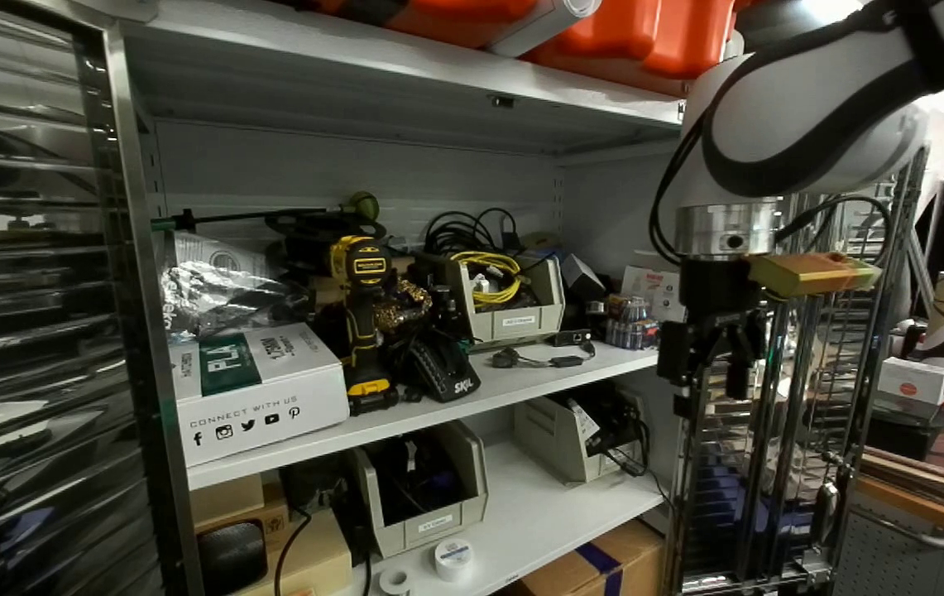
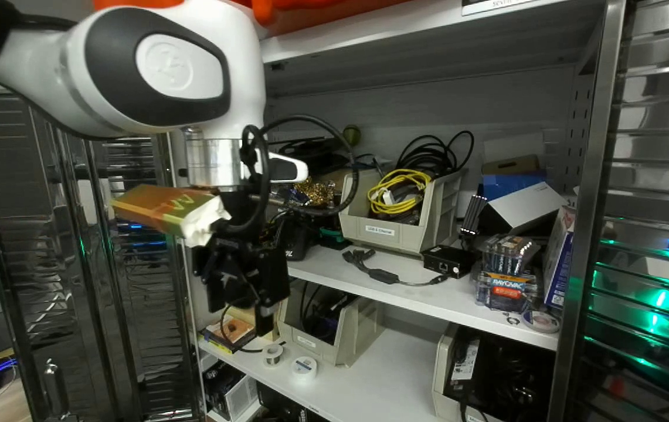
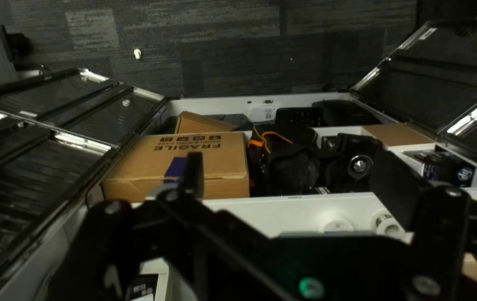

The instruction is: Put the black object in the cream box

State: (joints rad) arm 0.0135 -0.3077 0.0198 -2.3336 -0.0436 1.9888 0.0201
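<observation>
My gripper [image 1: 710,393] hangs open and empty in front of the cabinet; it shows in an exterior view [image 2: 240,310] and in the wrist view [image 3: 286,175]. Black things on the upper shelf include a black cable adapter [image 1: 542,358], also in an exterior view [image 2: 384,275], and a small black device [image 2: 445,259]. I cannot tell which is the black object. A pale cream-yellow box [image 1: 323,542] stands low on the lower shelf, partly hidden. A cream bin [image 1: 519,325] with yellow cable stands behind the adapter [image 2: 384,230]. I cannot be sure which is the cream box.
A white printed box [image 1: 265,389] and a yellow-black drill [image 1: 364,331] stand at one end of the upper shelf. Battery packs [image 2: 504,272] stand at the other. More bins [image 1: 426,497] and white rolls [image 1: 453,560] are on the lower shelf. Metal doors [image 1: 33,331] flank the cabinet.
</observation>
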